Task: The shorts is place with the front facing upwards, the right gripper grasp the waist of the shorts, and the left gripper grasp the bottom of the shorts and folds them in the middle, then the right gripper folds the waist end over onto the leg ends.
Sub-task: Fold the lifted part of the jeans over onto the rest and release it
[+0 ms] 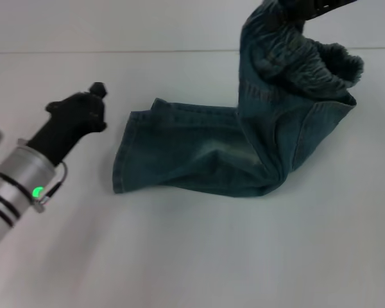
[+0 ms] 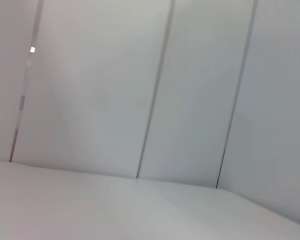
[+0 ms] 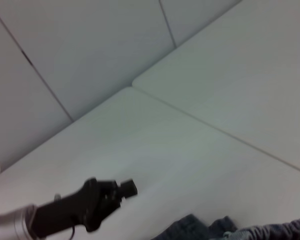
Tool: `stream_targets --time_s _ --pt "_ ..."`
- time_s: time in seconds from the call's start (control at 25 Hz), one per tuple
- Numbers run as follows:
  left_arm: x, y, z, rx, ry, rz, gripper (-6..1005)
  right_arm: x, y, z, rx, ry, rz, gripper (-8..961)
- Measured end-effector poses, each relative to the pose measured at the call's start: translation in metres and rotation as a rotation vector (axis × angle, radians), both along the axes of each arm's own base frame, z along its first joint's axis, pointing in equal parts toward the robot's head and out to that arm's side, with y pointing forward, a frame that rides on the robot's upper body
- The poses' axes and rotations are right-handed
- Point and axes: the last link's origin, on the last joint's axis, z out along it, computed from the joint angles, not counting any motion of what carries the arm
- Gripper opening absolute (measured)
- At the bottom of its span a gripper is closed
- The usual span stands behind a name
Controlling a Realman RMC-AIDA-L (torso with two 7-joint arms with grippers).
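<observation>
The denim shorts (image 1: 205, 157) lie folded lengthwise on the white table (image 1: 192, 256), with the leg ends (image 1: 124, 151) pointing left. The ruched waist of the shorts (image 1: 308, 61) is lifted off the table at the upper right. My right gripper (image 1: 301, 8) is shut on it at the top edge of the head view, mostly cut off. My left gripper (image 1: 97, 91) hovers just left of the leg ends, apart from the cloth and holding nothing. The right wrist view shows the left gripper (image 3: 129, 188) and a strip of denim (image 3: 200, 230).
The table's far edge meets a pale panelled wall (image 2: 155, 90), which fills the left wrist view. Bare white tabletop spreads in front of the shorts and to their right.
</observation>
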Motion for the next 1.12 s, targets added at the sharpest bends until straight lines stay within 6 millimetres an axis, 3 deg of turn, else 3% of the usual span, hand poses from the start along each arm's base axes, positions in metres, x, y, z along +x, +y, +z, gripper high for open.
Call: stream_targets --time_s 0.2,0.28,0.52,0.76,1.12 --pt "-0.014 -0.005 0.026 -0.072 -0.007 -0.041 -1 -0.019 0.008 -0.028 -0.041 -0.051 0.050 128" --pt "-0.021 -0.018 0.052 -0.208 0.028 -0.119 -1 -0.024 0.009 -0.033 -0.044 -0.061 0.062 132" --pt "-0.036 -0.046 0.078 -0.323 0.038 -0.143 -1 -0.041 0.011 -0.067 -0.088 -0.135 0.121 144" --pt "-0.048 -0.063 0.080 -0.305 0.025 -0.108 0 -0.055 0.007 -0.110 -0.139 -0.222 0.197 156" --pt "-0.052 -0.069 0.080 -0.299 0.022 -0.095 -1 -0.071 -0.011 -0.164 -0.195 -0.308 0.282 174"
